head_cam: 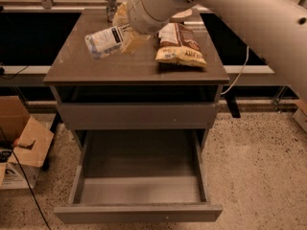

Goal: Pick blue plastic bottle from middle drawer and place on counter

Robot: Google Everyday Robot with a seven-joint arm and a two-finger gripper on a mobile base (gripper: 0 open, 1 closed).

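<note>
Jaws of gripper (126, 38) clamp blue plastic bottle (104, 41) over glossy counter (96, 69).

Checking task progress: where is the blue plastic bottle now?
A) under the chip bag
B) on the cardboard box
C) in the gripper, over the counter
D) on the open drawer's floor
C: the gripper holds the blue plastic bottle tilted over the counter.

Pincer (126, 38) gripping blue plastic bottle (103, 41) over bare left counter (96, 69), chip bag (178, 45) blocking right, can (110, 2) behind.
</note>
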